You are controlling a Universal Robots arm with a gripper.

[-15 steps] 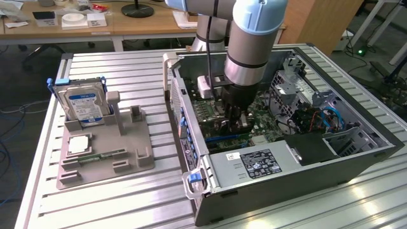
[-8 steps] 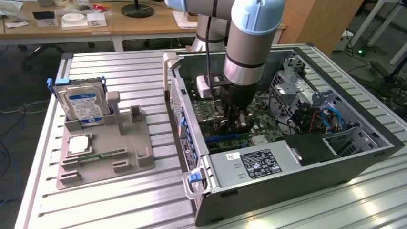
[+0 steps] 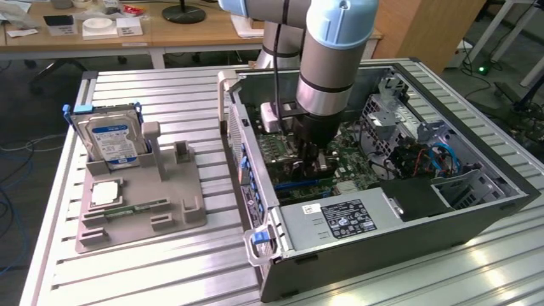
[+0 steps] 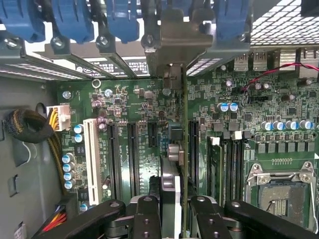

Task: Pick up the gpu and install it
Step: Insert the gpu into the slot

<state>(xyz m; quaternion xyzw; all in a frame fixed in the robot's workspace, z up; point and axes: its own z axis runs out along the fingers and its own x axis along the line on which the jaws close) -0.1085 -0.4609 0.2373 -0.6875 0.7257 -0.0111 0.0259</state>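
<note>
Ribbed metal bench, open computer case (image 3: 476, 210), gripper (image 4: 174, 219) clamped on gpu (image 4: 183, 149) above motherboard (image 4: 134, 107), labels unreadable.

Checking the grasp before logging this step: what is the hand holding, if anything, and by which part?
The hand holds the gpu edge-on by its middle, fingers on both faces, over the motherboard slots.

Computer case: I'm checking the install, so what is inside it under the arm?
Inside the computer case lies the green motherboard. The tool holds the gpu on edge over its slots. The card's lower edge is hidden.
</note>
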